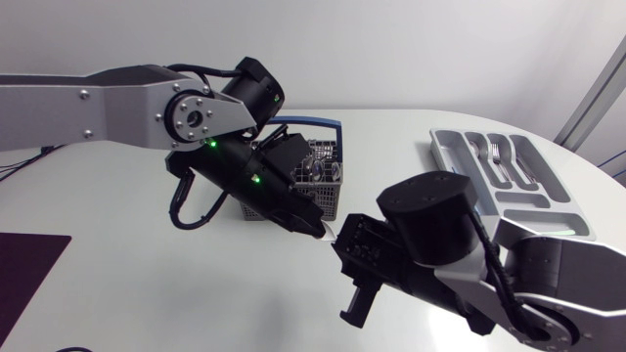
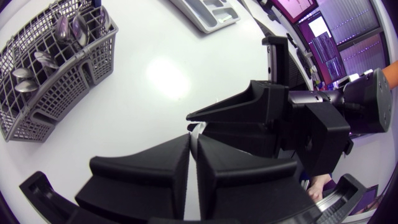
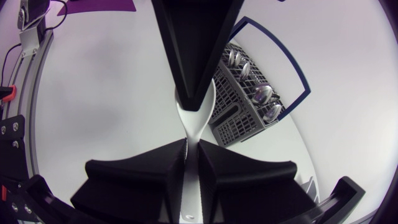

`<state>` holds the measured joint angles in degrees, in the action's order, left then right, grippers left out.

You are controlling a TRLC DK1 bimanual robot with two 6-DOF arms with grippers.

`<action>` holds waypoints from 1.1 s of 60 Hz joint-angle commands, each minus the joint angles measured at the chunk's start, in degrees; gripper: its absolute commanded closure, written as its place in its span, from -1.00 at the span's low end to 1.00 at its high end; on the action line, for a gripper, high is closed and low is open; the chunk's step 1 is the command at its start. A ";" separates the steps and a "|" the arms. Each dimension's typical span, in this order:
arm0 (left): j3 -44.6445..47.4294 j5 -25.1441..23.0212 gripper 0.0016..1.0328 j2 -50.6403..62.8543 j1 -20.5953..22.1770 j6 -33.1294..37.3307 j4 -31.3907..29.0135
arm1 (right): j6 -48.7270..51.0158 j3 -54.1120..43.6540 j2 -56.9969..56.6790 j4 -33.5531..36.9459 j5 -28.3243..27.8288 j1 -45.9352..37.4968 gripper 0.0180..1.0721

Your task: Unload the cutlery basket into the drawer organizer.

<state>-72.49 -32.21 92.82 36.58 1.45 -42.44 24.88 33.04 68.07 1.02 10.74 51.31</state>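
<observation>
From where I stand, the left gripper (image 1: 311, 223) hangs just in front of the grey mesh cutlery basket with the blue handle (image 1: 328, 176). Its wedge fingers are pressed nearly together on a slim white plastic utensil (image 3: 196, 124). Several metal spoons (image 3: 261, 93) stand bowl-up in the basket.

Just past the basket's front corner, the right gripper (image 1: 347, 240) meets the left one tip to tip. Its fingers are likewise pinched almost closed on the other end of the same utensil, so both arms have hold of it. The utensil hangs above the table beside the basket, and its long axis runs straight from one gripper into the other.

Well to the right of the basket, beyond the right arm, lies the grey plastic drawer organizer (image 1: 445, 145), with forks (image 1: 497, 154) already in one slot.

This looks like a handover. The right arm is the nearer to the organizer, so the utensil should go that way once the left fingers let go. A twist at release could tip it loose.
</observation>
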 commanded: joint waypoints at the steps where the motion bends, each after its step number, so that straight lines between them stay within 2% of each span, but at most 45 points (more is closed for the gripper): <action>1: -1.69 -2.33 0.54 0.17 -0.45 -1.28 -1.33 | 0.69 0.27 1.10 0.04 0.60 -0.07 0.89; 9: -3.45 -3.04 -0.15 -0.71 -1.33 -1.28 -1.33 | 0.60 0.27 0.74 1.27 -0.11 -0.07 0.89; 15: -5.38 -3.04 -0.45 -1.06 -2.21 -1.37 -1.33 | 0.60 0.10 0.31 2.59 -0.90 -0.07 0.89; 19: -7.14 -3.04 -0.55 -1.32 -3.35 -1.37 -1.33 | 0.69 -0.25 -0.13 3.38 -1.78 -0.24 0.89; 32: -11.53 -2.42 -0.59 -2.29 -7.93 -1.37 -0.72 | 2.36 -0.87 -2.95 7.42 -6.52 -3.94 0.89; 41: -11.45 5.14 -0.60 -2.29 -10.12 3.64 -0.02 | 6.40 -1.40 -6.02 10.94 -11.36 -10.44 0.89; 48: -10.22 9.44 -0.62 -2.20 -11.53 8.83 0.34 | 11.06 -1.92 -7.52 13.66 -15.05 -17.12 0.89; 66: -7.49 9.88 -0.62 -2.02 -18.12 17.36 4.38 | 27.15 -1.92 -6.46 18.23 -26.74 -39.80 0.89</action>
<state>-81.62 -22.37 91.11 20.10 15.59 -39.05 46.19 32.34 60.71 17.87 -14.02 16.03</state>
